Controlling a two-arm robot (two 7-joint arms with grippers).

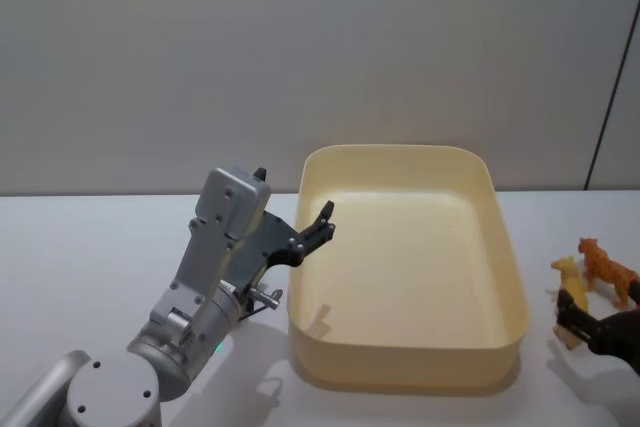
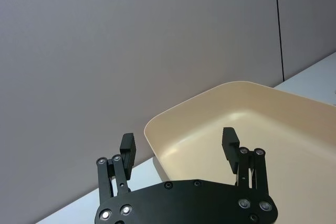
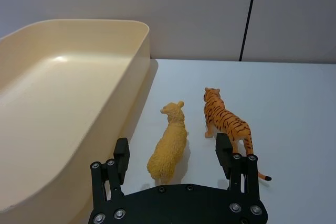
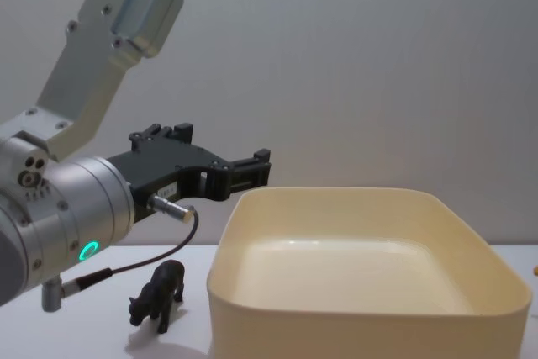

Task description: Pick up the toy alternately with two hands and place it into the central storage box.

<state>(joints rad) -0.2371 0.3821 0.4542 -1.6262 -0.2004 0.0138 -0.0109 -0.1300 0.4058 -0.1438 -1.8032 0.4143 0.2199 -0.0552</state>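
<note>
Well, the right end effector [image 3: 172, 145] is where I worry most. It is spread wide and holds nothing, and in its wrist view its fingers stand on either side of the hind end of the yellow toy [image 3: 173, 124] lying on the bench [image 3: 294, 98]. I cannot tell if they are down at the toy's level yet. The tiger [image 3: 227, 121] stands just beside that toy, its hindquarters and tail close to one finger. Closing from here could tip the tiger or pinch it along with the yellow one. On the other side the wall of the storage box [image 3: 131, 77] is near, so a sideways drift could bump it, and a low carry could catch the rim.

The left end effector [image 2: 178, 140] hovers raised at the box's left rim, also wide open and empty. If both arms head over the box at once I judge they could meet. A black toy [image 4: 158, 293] stands on the bench under that arm, and a slack cable [image 4: 160, 254] hangs just above it and could drag it over.

Open room: the box is empty, and the bench beyond the tiger is bare
</note>
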